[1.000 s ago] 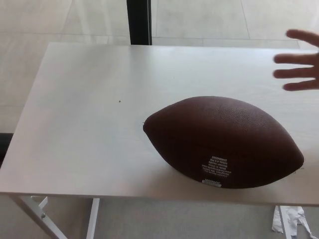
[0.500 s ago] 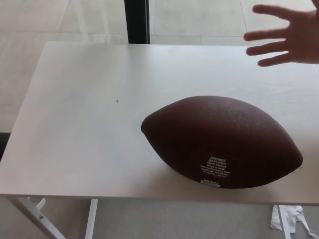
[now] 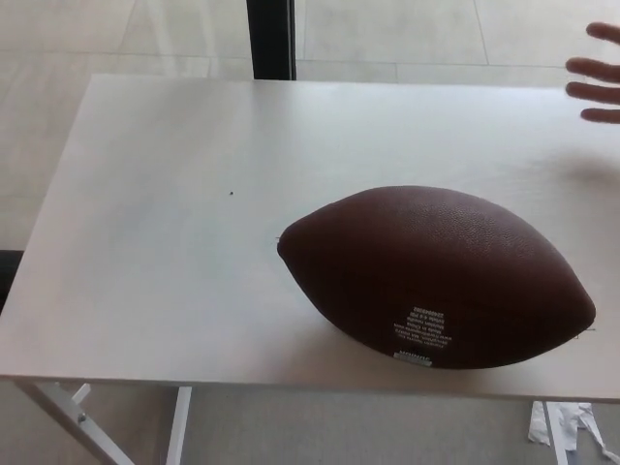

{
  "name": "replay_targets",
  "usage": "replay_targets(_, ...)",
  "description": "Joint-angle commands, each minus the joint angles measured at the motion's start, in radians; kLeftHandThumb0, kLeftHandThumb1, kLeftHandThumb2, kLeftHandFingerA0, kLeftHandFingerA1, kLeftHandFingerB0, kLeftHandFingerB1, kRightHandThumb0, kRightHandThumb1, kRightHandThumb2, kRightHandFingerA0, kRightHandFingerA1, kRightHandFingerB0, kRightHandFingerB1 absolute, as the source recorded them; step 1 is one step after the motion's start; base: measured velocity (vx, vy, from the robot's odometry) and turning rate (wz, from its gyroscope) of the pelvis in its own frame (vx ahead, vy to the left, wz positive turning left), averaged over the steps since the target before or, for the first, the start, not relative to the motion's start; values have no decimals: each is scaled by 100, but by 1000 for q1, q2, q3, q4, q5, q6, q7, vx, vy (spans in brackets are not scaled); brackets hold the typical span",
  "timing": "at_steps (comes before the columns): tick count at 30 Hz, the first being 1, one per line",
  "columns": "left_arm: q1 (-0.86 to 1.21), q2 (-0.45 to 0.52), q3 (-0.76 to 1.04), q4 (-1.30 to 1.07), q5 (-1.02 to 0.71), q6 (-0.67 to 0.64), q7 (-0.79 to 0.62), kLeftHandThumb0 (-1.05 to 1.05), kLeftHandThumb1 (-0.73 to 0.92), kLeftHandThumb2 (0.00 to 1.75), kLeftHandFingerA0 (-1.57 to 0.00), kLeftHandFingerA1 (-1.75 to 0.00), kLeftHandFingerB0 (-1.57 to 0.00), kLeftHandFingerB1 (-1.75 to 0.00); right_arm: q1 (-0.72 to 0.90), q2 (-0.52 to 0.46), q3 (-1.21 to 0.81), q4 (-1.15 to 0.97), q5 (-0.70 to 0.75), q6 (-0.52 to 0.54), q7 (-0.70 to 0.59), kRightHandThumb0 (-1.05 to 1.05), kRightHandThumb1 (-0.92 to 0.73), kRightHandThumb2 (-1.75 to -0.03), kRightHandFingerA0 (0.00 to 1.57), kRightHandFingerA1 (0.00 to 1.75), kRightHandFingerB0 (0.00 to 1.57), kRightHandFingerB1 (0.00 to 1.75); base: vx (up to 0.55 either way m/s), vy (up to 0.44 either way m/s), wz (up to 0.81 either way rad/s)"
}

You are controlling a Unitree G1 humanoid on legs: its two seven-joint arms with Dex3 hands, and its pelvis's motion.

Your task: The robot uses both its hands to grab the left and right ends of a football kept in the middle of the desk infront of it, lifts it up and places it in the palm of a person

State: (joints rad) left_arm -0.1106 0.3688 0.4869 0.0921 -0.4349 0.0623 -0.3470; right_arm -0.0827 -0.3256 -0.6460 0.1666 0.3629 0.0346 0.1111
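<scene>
Fingers of both robot hands stay out of frame, state unknowable, while the football [image 3: 436,276] rests near the desk's [image 3: 155,252] front-right edge; an even two-ended grasp looks wise.

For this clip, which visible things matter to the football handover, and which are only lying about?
Part of the job:
- brown pebbled leather football, lying on the desk
- white rectangular desk
- person's fingers, at the right edge

Just lying about:
- crumpled white paper on the floor
- black upright post behind the desk

Neither robot hand shows.
</scene>
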Motion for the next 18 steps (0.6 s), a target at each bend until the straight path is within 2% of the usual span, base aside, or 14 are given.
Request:
replay_targets(1, -89, -100, -251, -128, 50, 228, 79, -80, 75, 104, -26, -62, -13, -51, 8, 181, 162, -193, 63, 193, -88, -88, -79, -64, 55, 39, 37, 32, 0, 0, 0)
replay_targets(4, -96, -120, -329, -120, 91, 252, 91, -78, 75, 105, -28, -63, -14, -51, 17, 217, 209, -187, 6, 183, -105, -86, -81, -65, 58, 40, 40, 33, 0, 0, 0)
replay_targets(5, -94, -123, -357, -113, 112, 246, 92, -77, 75, 105, -30, -63, -14, -52, 20, 216, 220, -171, 0, 175, -87, -93, -71, -105, 50, 53, 32, 45, 0, 0, 0)
replay_targets(6, -98, -133, -406, -99, 157, 259, 111, -78, 75, 105, -30, -63, -14, -52, 19, 209, 238, -142, -10, 195, -75, -94, -70, -104, 50, 52, 33, 45, 0, 0, 0)
replay_targets(7, -96, -136, -417, -90, 163, 258, 116, -80, 74, 104, -29, -63, -14, -52, 16, 209, 243, -128, -14, 197, -73, -85, -63, -103, 47, 54, 30, 45, 0, 0, 0)
replay_targets(10, -92, -121, -447, -79, 170, 265, 106, -80, 74, 106, -29, -63, -15, -53, 19, 195, 259, -128, -7, 242, -70, -88, -65, -102, 43, 51, 31, 45, 0, 0, 0)
replay_targets(11, -94, -116, -463, -59, 191, 248, 107, -81, 73, 103, -27, -63, -17, -53, 21, 175, 282, -118, -38, 235, -60, -84, -82, -66, 49, 42, 36, 32, 0, 0, 0)
replay_targets(12, -95, -115, -469, -50, 197, 244, 113, -81, 73, 103, -27, -63, -16, -52, 19, 173, 285, -111, -35, 238, -60, -82, -64, -104, 42, 54, 27, 45, 0, 0, 0)
replay_targets(13, -95, -112, -469, -52, 196, 245, 115, -81, 73, 103, -27, -63, -16, -52, 16, 172, 288, -111, -35, 239, -61, -82, -64, -104, 42, 54, 27, 45, 0, 0, 0)
replay_targets(14, -96, -112, -473, -49, 199, 250, 119, -81, 73, 104, -28, -63, -15, -52, 17, 171, 291, -107, -40, 235, -62, -85, -82, -66, 50, 44, 35, 31, 0, 0, 0)
replay_targets(17, -90, -112, -485, -35, 213, 263, 126, -80, 73, 105, -29, -64, -15, -53, 18, 163, 294, -104, -39, 301, -88, -86, -84, -66, 51, 39, 39, 32, 0, 0, 0)
replay_targets(18, -87, -109, -487, -32, 216, 258, 121, -79, 73, 105, -29, -64, -15, -53, 17, 167, 288, -106, -29, 328, -98, -86, -66, -105, 44, 52, 33, 46, 0, 0, 0)
